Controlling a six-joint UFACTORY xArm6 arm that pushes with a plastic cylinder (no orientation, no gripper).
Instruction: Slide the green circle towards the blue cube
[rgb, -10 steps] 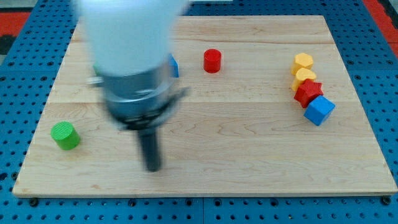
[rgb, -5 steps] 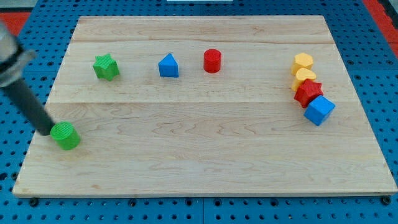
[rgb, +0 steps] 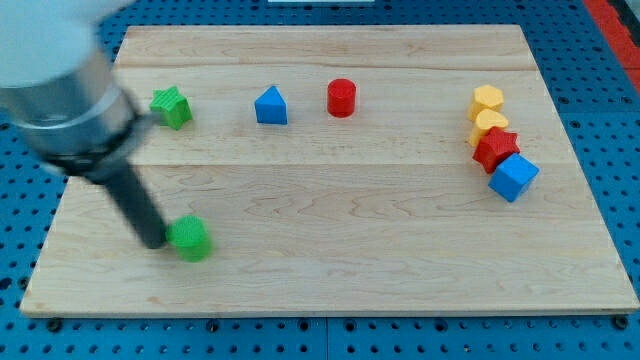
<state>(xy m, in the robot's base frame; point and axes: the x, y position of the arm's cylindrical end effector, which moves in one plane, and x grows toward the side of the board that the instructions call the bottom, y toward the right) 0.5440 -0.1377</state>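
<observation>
The green circle (rgb: 189, 238) lies at the view's lower left on the wooden board (rgb: 330, 270). My tip (rgb: 157, 241) touches its left side; the rod slants up to the view's left. The blue cube (rgb: 514, 177) sits far off at the view's right, at the lower end of a tight column of blocks.
A green star (rgb: 172, 107), a blue triangular block (rgb: 270, 105) and a red cylinder (rgb: 342, 97) stand in a row near the view's top. Two yellow blocks (rgb: 488, 98) (rgb: 489, 124) and a red star (rgb: 496, 148) sit just above the blue cube.
My tip swung from mid-board to the green circle's left side, then pushed it rightward and slightly down. The other blocks have not moved.
</observation>
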